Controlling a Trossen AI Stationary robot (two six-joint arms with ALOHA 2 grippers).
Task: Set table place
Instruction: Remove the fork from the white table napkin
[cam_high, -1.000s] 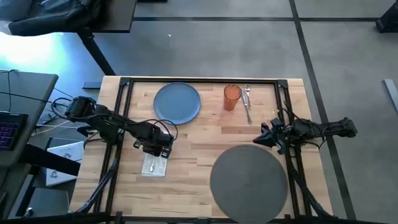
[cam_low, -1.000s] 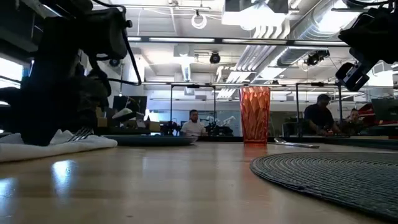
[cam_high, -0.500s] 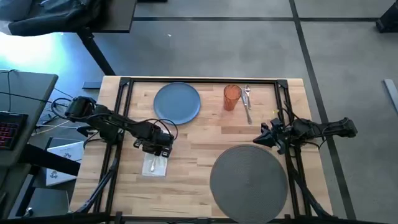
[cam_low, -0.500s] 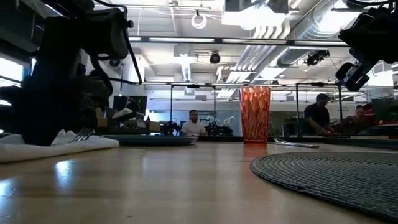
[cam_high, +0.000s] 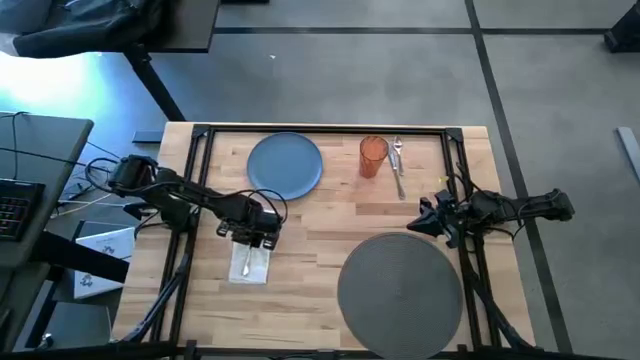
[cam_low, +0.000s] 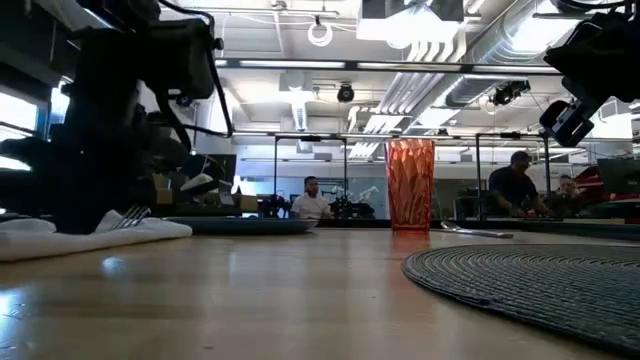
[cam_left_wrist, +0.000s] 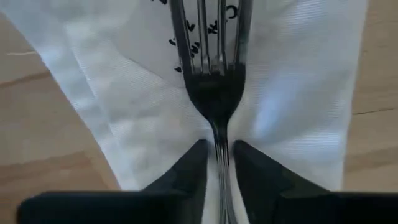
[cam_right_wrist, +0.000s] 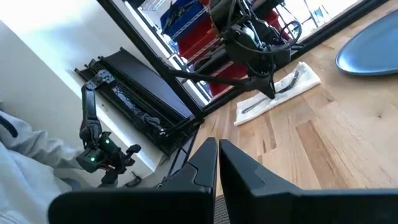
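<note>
My left hand (cam_high: 252, 240) is down over the white napkin (cam_high: 249, 264), at the napkin's end nearer the blue plate (cam_high: 286, 165). In the left wrist view my two fingertips (cam_left_wrist: 189, 163) sit on either side of the silver fork (cam_left_wrist: 213, 87) handle, close against it; whether the pads actually press the metal I cannot tell. The fork lies along the napkin, tines pointing away from my wrist; the lower handle is cut off by the frame edge. Dark printed marks show on the napkin beside the tines, too partial to read.

From the low view the left hand is a dark mass over the napkin (cam_low: 90, 236); only the fork tines (cam_low: 131, 216) peek out.

Napkin as landmark: it lies on the wooden surface (cam_high: 320, 225) near my left-side rail. The blue plate lies beyond it toward the far edge. The orange tumbler (cam_high: 372, 157) stands farther along the far edge, past the plate, upright. Just beside the tumbler lie silver utensils (cam_high: 399, 166); knife or spoon I cannot separate. The round dark grey mat (cam_high: 400, 281) lies across the surface from the napkin, nothing on it, near edge cut off.

My right hand (cam_high: 419, 222) hangs above the surface near the mat's far rim, fingers pressed together and empty (cam_right_wrist: 214, 163).

People sit in the room behind, seen small in the low view.
</note>
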